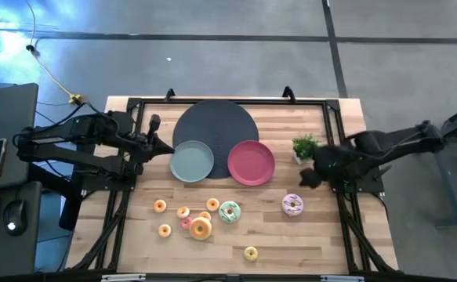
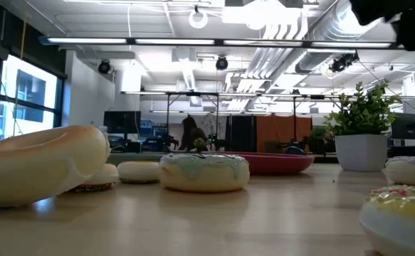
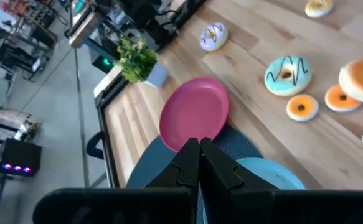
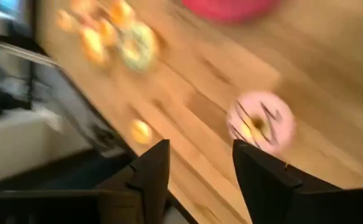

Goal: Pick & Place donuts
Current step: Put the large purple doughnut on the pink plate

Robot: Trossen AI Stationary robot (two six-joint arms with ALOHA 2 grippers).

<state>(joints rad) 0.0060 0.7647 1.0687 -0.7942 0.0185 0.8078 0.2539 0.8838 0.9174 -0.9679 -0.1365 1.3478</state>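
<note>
The toy donuts lie on the wooden table near its near edge. A pink-iced donut sits alone to the right. A mint-green one, a larger orange one and several tiny ones lie in a cluster further left, and a yellow one lies by itself. My right gripper is open and hovers just beyond the pink-iced donut, touching nothing. My left gripper is shut and waits over the grey-green plate's left edge.
A grey-green plate and a pink plate overlap the near edge of a round dark mat. A small potted plant stands right beside my right gripper. Black frame rails run along the table's sides.
</note>
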